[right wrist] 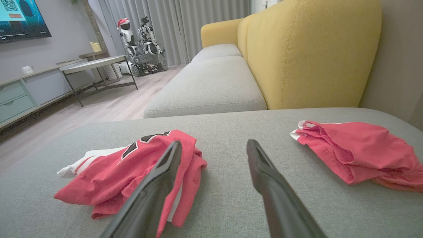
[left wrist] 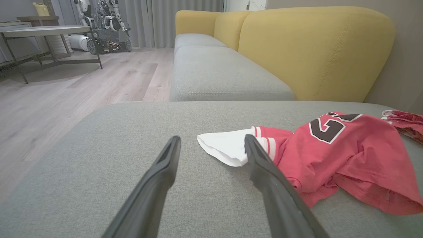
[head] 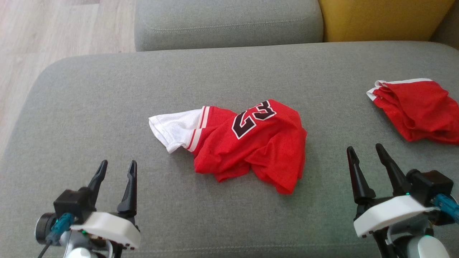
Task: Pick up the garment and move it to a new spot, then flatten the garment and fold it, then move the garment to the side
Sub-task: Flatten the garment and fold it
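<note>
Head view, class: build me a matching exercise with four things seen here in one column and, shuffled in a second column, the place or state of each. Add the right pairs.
Column one:
1. numbered jersey
2. plain red garment
3. left gripper
4. yellow backrest

Column two:
A. lower left, jaws open
B. far right of the grey cushion
C. top right, behind the cushion
D. crumpled at the cushion's middle

Pairs: 1-D, 2-B, 3-A, 4-C.
</note>
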Robot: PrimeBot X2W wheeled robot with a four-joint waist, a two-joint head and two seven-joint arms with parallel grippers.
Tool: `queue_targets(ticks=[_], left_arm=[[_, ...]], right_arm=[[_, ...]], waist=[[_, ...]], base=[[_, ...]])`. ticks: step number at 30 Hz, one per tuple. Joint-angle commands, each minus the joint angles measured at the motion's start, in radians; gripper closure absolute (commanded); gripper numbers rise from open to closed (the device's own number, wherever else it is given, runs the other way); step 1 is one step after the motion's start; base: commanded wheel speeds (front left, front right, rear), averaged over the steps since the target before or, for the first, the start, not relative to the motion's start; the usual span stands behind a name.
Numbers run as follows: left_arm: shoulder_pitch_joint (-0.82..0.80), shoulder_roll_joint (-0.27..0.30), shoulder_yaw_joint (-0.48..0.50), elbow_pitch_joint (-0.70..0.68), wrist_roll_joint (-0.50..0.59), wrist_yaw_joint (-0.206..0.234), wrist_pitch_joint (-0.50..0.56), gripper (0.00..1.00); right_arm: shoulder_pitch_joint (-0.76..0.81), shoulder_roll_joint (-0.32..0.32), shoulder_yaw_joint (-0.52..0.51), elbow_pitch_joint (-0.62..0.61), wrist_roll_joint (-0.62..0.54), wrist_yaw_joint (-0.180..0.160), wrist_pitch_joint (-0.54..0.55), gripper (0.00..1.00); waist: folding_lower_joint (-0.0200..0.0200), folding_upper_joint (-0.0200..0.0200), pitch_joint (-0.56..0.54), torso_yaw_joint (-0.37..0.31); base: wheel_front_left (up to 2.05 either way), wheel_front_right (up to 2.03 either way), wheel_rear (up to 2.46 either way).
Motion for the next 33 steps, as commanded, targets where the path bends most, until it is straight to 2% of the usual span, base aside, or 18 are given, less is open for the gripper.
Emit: queue_targets(ticks=[1, 9, 14, 20, 29, 30, 31, 32, 33], left_arm=[[-0.038, 0.026, 0.038, -0.036, 0.002, 0.006, -0.007, 0.00], [-0.045, 0.025, 0.035, -0.037, -0.001, 0.008, -0.010, 0.00], [-0.060, 0.025, 0.031, -0.041, -0.002, 0.006, -0.011, 0.00], [-0.097, 0.023, 0.024, -0.041, -0.001, -0.005, -0.020, 0.00], [-0.149, 0.012, 0.019, -0.025, -0.003, -0.023, -0.043, 0.00], [-0.153, 0.010, 0.019, -0.023, -0.004, -0.024, -0.045, 0.00], [-0.157, 0.009, 0.019, -0.021, -0.004, -0.025, -0.048, 0.00], [-0.161, 0.007, 0.020, -0.018, -0.005, -0.026, -0.050, 0.00], [-0.163, 0.006, 0.021, -0.016, -0.005, -0.027, -0.052, 0.00]], right_arm=[[-0.021, -0.005, 0.023, -0.041, 0.000, 0.007, -0.001, 0.00], [-0.023, -0.005, 0.024, -0.043, 0.001, 0.007, 0.000, 0.00], [-0.023, -0.005, 0.062, -0.010, 0.020, 0.007, 0.023, 0.00], [-0.030, -0.005, 0.176, 0.115, 0.068, 0.007, 0.022, 0.00], [-0.141, -0.005, 0.258, 0.342, 0.086, 0.007, -0.050, 0.00], [-0.154, -0.005, 0.261, 0.358, 0.087, 0.007, -0.056, 0.08], [-0.165, -0.005, 0.262, 0.373, 0.086, 0.007, -0.062, 0.80], [-0.177, -0.005, 0.262, 0.383, 0.085, 0.007, -0.068, 1.00], [-0.186, -0.005, 0.260, 0.388, 0.082, 0.007, -0.074, 1.00]], waist=[[0.0000, -0.0001, 0.001, 0.000], [0.0000, -0.0001, 0.007, 0.006], [0.0000, -0.0001, 0.025, 0.018], [0.0000, -0.0001, 0.065, 0.047], [0.0000, -0.0001, 0.130, 0.083], [0.0000, -0.0001, 0.136, 0.086], [0.0000, -0.0001, 0.141, 0.088], [0.0000, -0.0001, 0.145, 0.088], [0.0000, -0.0001, 0.149, 0.088]], base=[[0.00, 0.00, 0.00], [0.00, 0.00, 0.00], [0.00, 0.00, 0.00], [0.00, 0.00, 0.00], [0.00, 0.00, 0.00], [0.00, 0.00, 0.00], [0.00, 0.00, 0.00], [0.00, 0.00, 0.00], [0.00, 0.00, 0.00]])
